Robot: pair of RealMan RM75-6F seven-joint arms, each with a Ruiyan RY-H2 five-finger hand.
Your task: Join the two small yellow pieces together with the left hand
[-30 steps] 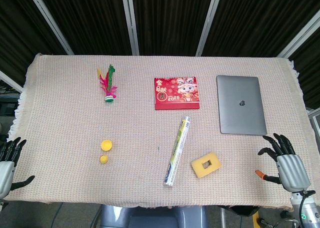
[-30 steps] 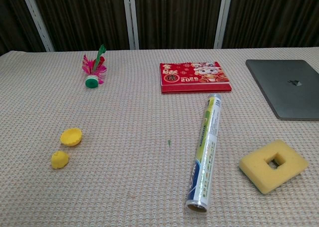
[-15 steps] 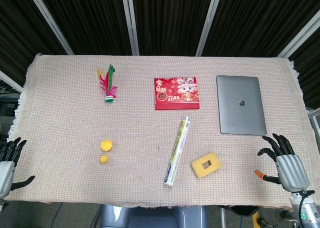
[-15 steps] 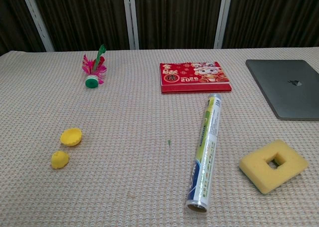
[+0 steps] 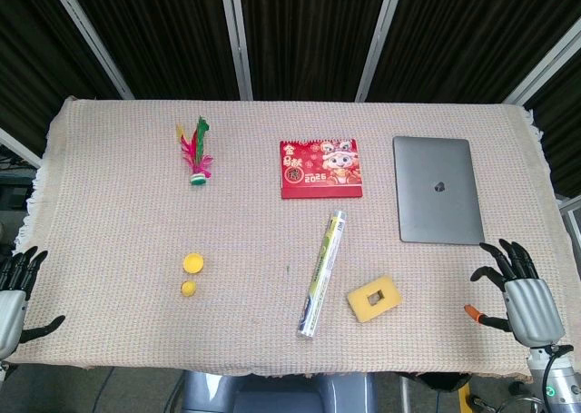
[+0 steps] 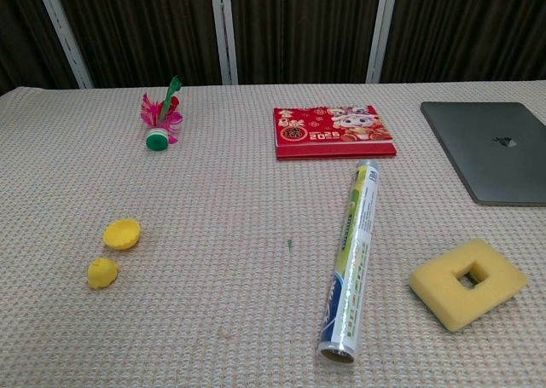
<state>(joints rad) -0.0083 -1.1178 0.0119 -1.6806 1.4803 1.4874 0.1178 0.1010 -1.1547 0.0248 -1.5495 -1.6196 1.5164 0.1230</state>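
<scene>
Covering table: beige woven cloth [image 5: 109, 213] | backing it at 12 o'clock: dark curtains [image 5: 309, 32] | left hand [image 5: 11, 295] and right hand [image 5: 522, 295]: fingers spreading, holding nothing

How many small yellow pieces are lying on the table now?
2. One small yellow piece lies on the left part of the table; the other small yellow piece lies just nearer the robot, apart from it. None seems hidden.

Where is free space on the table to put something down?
The widest bare cloth lies between the two yellow pieces and the tube, and left of the shuttlecock. It is crowded on the right, among the tube, sponge, laptop and calendar.
</scene>
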